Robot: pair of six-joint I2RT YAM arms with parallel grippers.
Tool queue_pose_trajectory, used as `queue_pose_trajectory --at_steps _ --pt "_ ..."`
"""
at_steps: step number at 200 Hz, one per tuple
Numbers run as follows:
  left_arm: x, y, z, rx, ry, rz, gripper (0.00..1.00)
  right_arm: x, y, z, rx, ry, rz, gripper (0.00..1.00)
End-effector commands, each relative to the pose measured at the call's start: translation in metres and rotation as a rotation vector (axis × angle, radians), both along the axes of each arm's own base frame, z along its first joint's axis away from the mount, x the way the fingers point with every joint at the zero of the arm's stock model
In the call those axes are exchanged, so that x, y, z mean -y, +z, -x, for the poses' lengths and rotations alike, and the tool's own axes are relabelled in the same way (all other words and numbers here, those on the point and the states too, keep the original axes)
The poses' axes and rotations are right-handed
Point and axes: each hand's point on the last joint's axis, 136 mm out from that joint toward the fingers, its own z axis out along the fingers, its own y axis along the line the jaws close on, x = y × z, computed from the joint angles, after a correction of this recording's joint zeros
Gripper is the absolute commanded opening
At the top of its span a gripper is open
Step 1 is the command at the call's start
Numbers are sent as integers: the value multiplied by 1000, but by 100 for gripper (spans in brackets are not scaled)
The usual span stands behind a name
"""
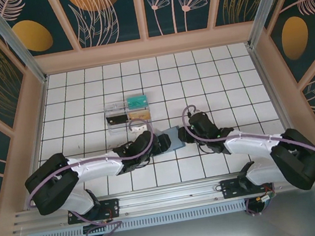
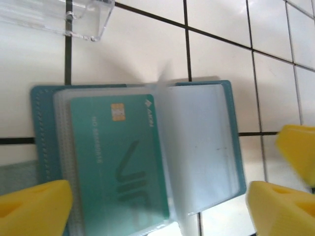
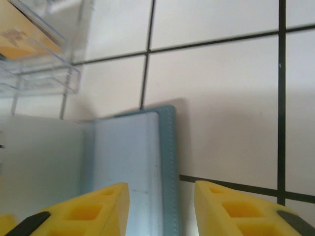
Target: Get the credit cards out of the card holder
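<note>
The card holder (image 1: 173, 137) lies open and flat on the white tiled bench (image 1: 229, 83), between the two hands. A teal card (image 2: 118, 157) sits under one clear sleeve. The left hand (image 2: 157, 209) is wide open over the holder and holds nothing. The right hand (image 3: 160, 209) is partly open, one finger on each side of the holder's stitched edge, pinching nothing. Bare tiles lie past that edge. The clear box (image 1: 127, 110) stands near the holder's far side, not touching it, with an orange card (image 3: 19, 37) inside.
</note>
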Motion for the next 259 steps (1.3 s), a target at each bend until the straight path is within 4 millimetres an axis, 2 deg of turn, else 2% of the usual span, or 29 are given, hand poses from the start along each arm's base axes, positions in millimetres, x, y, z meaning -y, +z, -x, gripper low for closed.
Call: queue_pose_trajectory --at_steps 1,16,31,50,68,101,127,157,184,195,235,259 --pt "-15 -3 -5 13 24 -59 85 -13 20 -2 21 51 -45 40" --pt "-13 -3 -6 16 17 -28 81 -21 25 -2 16 73 -62 39" --pt "-3 3 -6 26 -16 21 76 -24 24 -2 11 76 -58 39" --pt "3 6 -7 24 -27 30 76 -22 17 -3 -2 68 -36 39" --pt "-5 -3 -8 5 -5 -30 77 -18 7 -2 -20 55 -10 39" --pt "2 -11 -2 -25 -34 -8 77 -7 -17 2 -60 29 47 38" --pt "5 -19 -1 -49 -44 -17 77 0 -38 4 -96 17 98 32" --pt "5 -23 0 -64 -43 -24 77 1 -51 6 -119 19 119 26" --pt "10 -25 2 -72 -59 -9 77 -1 -57 7 -129 26 119 21" --pt "14 -22 2 -67 -74 13 77 -1 -58 7 -128 27 119 17" --pt "30 -6 5 -35 -137 102 79 -2 -58 7 -129 26 116 16" --pt "31 -1 5 -23 -143 123 87 -2 -59 7 -131 24 115 16"
